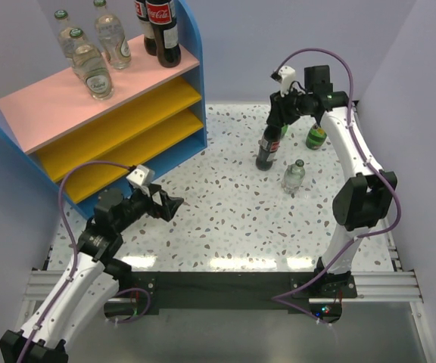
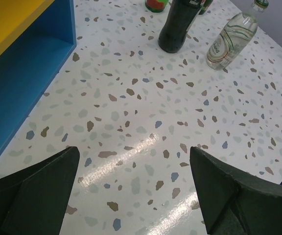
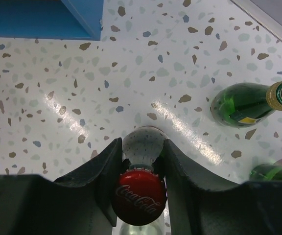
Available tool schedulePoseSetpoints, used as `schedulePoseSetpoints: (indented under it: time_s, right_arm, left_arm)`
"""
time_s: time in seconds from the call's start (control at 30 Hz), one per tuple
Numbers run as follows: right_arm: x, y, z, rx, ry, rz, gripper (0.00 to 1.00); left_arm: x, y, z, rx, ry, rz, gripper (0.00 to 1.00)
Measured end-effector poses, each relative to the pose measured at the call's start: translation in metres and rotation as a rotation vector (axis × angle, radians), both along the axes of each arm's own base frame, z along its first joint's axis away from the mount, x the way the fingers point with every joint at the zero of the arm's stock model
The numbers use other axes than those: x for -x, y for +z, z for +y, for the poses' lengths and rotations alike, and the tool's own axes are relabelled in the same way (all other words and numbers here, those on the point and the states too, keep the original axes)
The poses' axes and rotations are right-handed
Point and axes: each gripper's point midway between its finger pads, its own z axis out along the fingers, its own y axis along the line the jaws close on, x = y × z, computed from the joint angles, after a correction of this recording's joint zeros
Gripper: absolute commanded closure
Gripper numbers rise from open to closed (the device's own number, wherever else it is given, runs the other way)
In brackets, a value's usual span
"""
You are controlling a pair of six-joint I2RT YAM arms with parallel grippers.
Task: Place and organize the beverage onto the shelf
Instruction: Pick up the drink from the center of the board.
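Speckled desk (image 1: 225, 219). Right hand (image 3: 142, 147) clenched on neck of upright cola bottle (image 1: 266, 155), just right of centre; shelf (image 1: 119, 125) lies well to its left. Left hand (image 1: 171, 206) released, empty, nearer shelf.

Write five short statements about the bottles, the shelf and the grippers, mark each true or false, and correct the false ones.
1. The right gripper is closed on the neck of a cola bottle. True.
2. The left gripper holds a clear bottle. False: it is open and empty.
3. Five bottles stand on the pink top board. True.
4. Bottles stand on the yellow boards. False: none shows there.
5. The clear bottle on the table lies on its side. False: it stands upright.
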Motion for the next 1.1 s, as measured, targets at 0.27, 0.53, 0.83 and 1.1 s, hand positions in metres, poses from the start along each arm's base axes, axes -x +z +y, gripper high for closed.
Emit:
schedulePoseSetpoints:
  time_s: [0.27,0.53,0.83,1.1]
  right_arm:
    - [0.023,0.01,-0.001,-0.008,0.007,0.042,1.0]
    - [0.062,0.066,0.01,-0.11,0.038,-0.009,1.0]
    - [0.098,0.09,0.036,-0.193,0.098,0.02,1.0]
    - [0.124,0.091,0.051,-0.211,0.131,0.062,1.0]
  left_arm:
    - [-0.011,0.001,-0.011,0.002,-0.036,0.024,0.0]
    - [-0.017,0.03,-0.072,-0.018,-0.198,-0.045,0.0]
    - [-0.03,0.055,-0.172,-0.067,-0.388,-0.177,0.0]
    - [-0.056,0.069,-0.231,-0.102,-0.404,-0.283,0.0]
